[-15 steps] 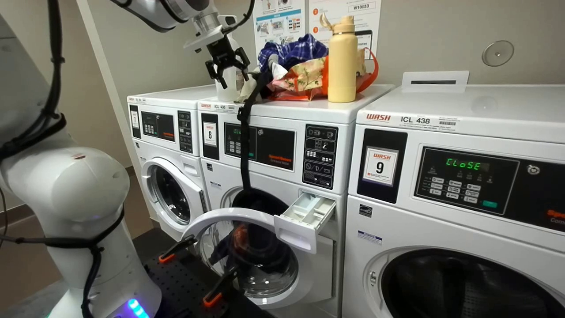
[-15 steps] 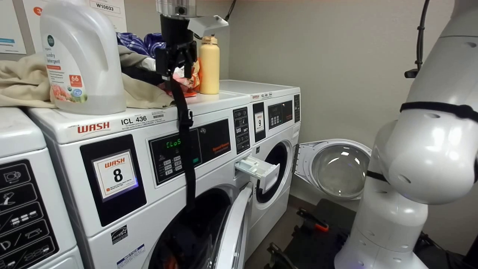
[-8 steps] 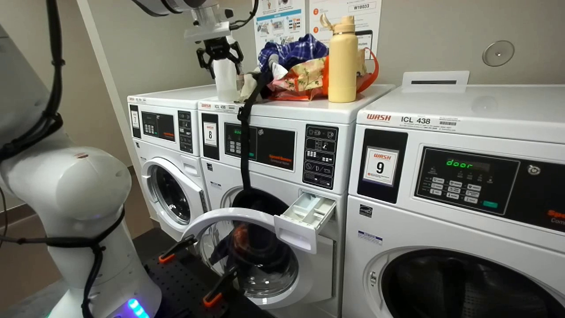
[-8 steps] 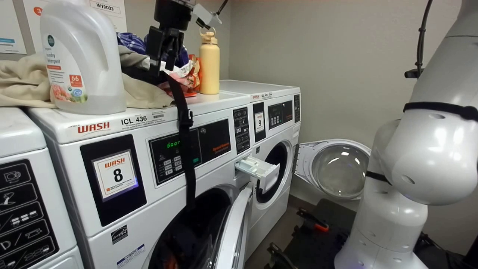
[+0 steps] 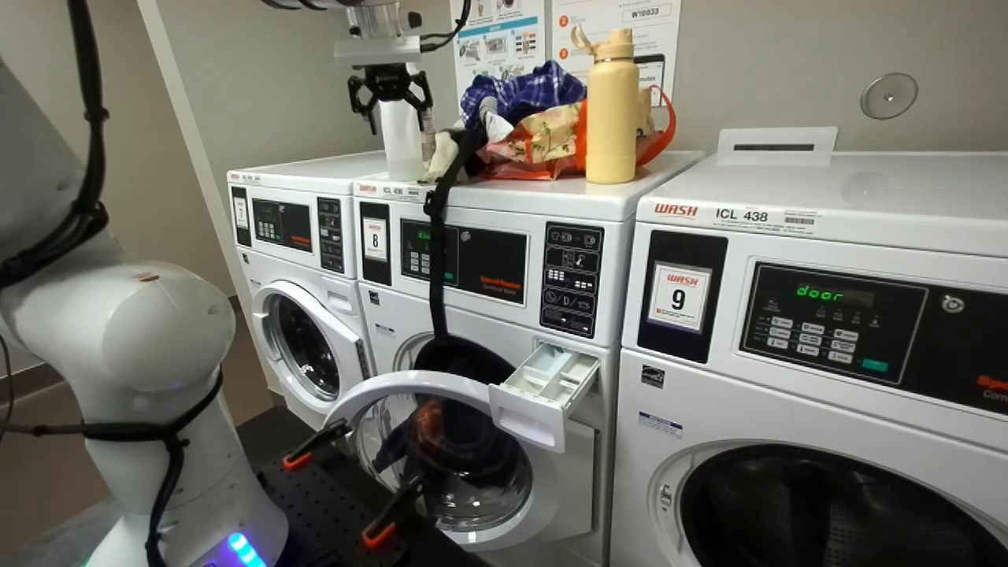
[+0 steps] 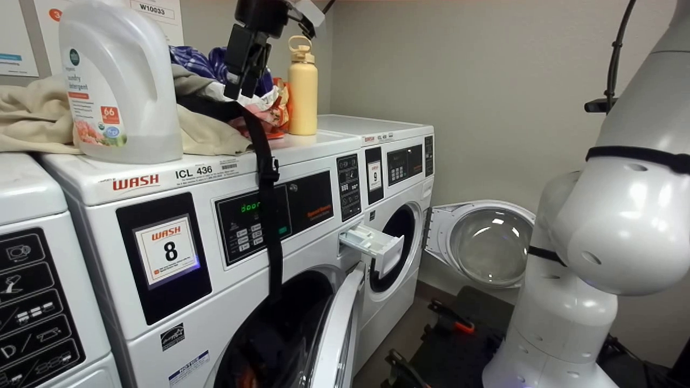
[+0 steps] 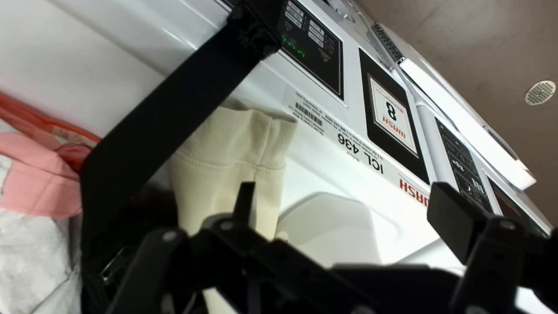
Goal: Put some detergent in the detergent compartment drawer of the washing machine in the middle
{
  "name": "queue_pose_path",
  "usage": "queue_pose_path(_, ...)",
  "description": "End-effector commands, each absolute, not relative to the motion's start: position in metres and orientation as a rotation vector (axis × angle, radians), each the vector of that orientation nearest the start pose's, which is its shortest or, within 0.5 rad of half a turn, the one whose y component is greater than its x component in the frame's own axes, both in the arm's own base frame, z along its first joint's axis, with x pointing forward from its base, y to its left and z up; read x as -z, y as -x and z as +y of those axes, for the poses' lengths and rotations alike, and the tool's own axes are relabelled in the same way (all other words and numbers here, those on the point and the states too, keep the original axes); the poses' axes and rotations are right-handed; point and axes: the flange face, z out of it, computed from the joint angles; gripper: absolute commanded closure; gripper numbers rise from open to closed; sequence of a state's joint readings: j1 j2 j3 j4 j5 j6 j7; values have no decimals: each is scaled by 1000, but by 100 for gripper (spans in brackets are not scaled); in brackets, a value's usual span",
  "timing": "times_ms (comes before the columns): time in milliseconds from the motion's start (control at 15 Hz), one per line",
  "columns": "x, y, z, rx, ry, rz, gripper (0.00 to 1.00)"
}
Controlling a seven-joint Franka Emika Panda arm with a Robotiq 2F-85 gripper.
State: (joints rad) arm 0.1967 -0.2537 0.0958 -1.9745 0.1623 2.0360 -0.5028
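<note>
1. Detergent jug (image 6: 120, 86): getting hold of it looks to be the step in hand, and it is not yet grasped.
2. The gripper (image 7: 348, 211) has its fingers (image 7: 453, 216) spread wide, with nothing held between them and no contact that I can make out.
3. It hangs above the washer top (image 5: 657, 175) that serves as bench, clear of the surface; how far behind the front edge I cannot tell. In an exterior view a gap shows between it and the jug.
4. The jug stands upright near the front edge, toward the left front corner as one faces it, with beige clothing (image 6: 210, 137) just beside it. I cannot tell whether it is capped.
5. The next move, I judge, calls for bringing the spread fingers around the handle (image 6: 155, 56), closing firmly, and lifting before any tilt.
6. Farther out, the detergent drawer (image 5: 543, 417) sticks out of the middle washing machine (image 5: 504, 327), below the front edge and near the right front corner. Pouring there should come later. A black strap (image 6: 273, 231) hangs over the front edge between jug and drawer and might snag the jug.
</note>
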Motion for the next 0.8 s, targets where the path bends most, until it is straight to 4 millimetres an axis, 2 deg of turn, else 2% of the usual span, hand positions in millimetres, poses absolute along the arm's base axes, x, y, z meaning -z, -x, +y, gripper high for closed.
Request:
queue_pose_path(0,-606,-499,163,644,2639,-1065,0)
queue_pose_path(200,-610,-513,150,801,2482,-1006,0)
queue_pose_path(533,-616,-518,116,986,2153,-986,0)
queue_pose_path(733,-611,-519,105,1044,1941,-959,0)
